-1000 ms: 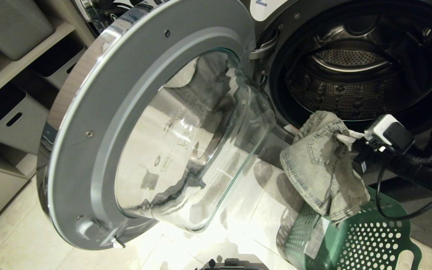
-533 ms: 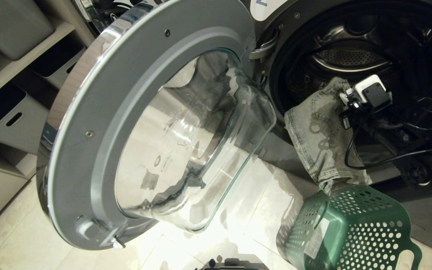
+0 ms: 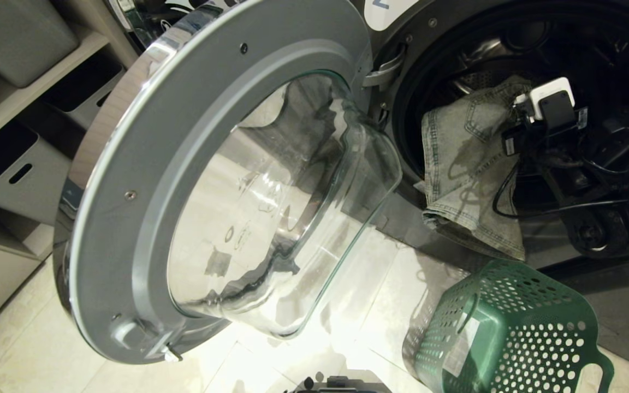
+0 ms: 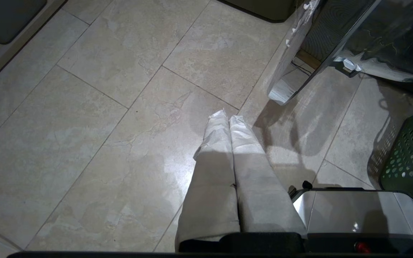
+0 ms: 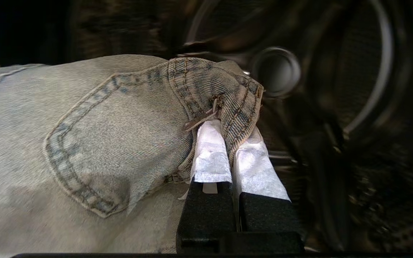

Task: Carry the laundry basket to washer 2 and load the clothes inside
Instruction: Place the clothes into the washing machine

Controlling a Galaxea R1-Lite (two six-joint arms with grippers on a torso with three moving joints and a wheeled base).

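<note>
Denim garment (image 3: 470,164), pale grey-green, pinched at a seam fold by right pincer (image 5: 232,141), taped fingers (image 5: 210,154) clamped on the cloth. Pincer sits inside the round mouth of washer 2 (image 3: 402,218); garment hangs below and to its left, draped over the lower lip of the opening, hem outside. Dark drum (image 3: 489,49) open behind pincer. Glass door (image 3: 227,185) swung wide, well left of pincer. Green laundry basket (image 3: 511,333) on tiled floor (image 3: 369,305) below pincer, near washer front, apart from hem. Left pincer (image 4: 228,118) closed, nothing held, hanging over floor.
</note>
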